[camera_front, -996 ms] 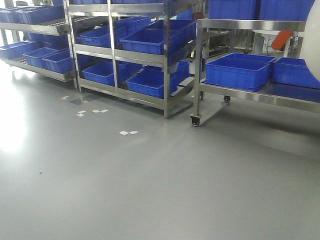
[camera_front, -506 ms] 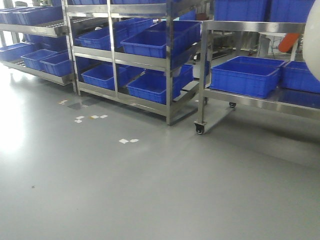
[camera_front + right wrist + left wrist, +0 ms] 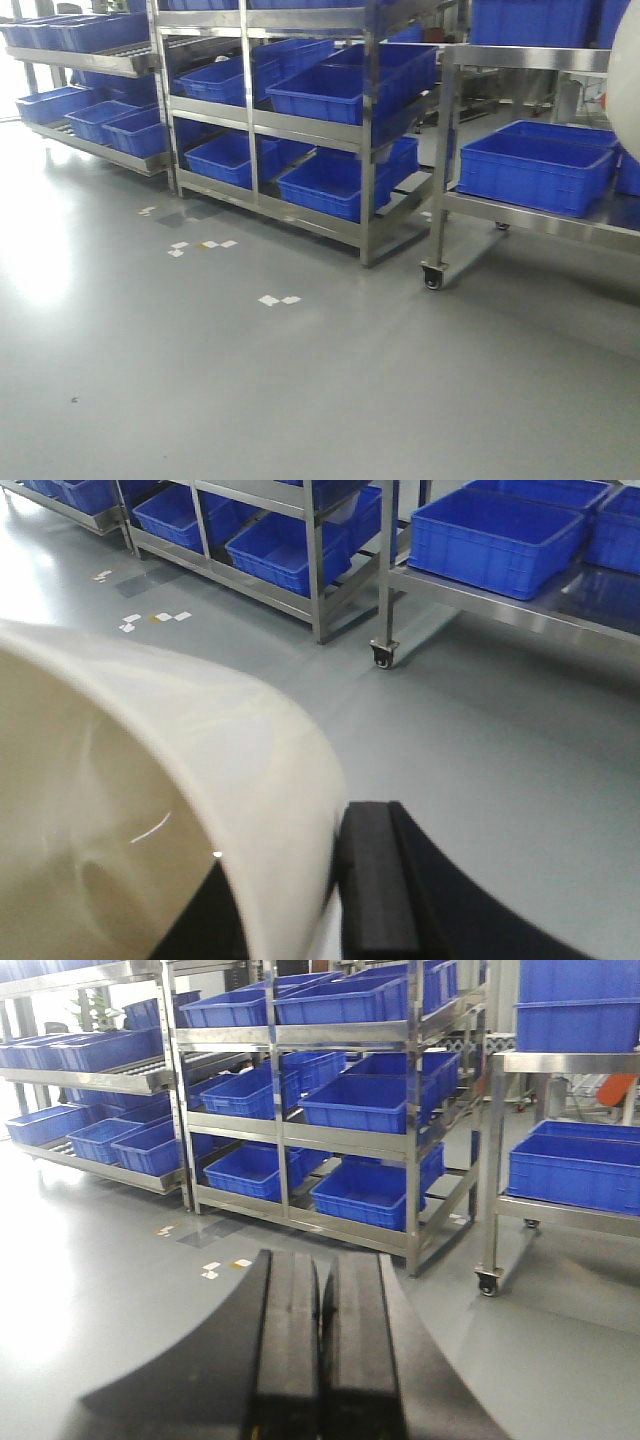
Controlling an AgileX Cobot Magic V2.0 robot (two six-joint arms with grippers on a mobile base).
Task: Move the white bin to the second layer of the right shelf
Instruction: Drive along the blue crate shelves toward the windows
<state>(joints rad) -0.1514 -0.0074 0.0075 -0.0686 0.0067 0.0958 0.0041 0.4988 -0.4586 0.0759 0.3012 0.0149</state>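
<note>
The white bin [image 3: 150,760], glossy cream plastic, fills the lower left of the right wrist view, and its side shows at the right edge of the front view [image 3: 628,80]. My right gripper [image 3: 295,900] is shut on the bin's wall, one black finger [image 3: 375,880] outside and the other inside the mouth. My left gripper [image 3: 320,1340] is shut with nothing in it, held over the grey floor. The right shelf [image 3: 520,58], a steel rack on castors, stands at the right with blue crates; I cannot tell which level is the second layer.
A steel rack [image 3: 365,130] with several blue crates [image 3: 345,95] stands at centre, and another low rack [image 3: 90,60] at far left. A blue crate [image 3: 535,170] sits on the right rack's lower level. A castor [image 3: 432,277] and white floor markers [image 3: 279,299] lie ahead.
The racks have slid to the right and lower in the front view and look closer. The white bin stays at the right edge, still held.
</note>
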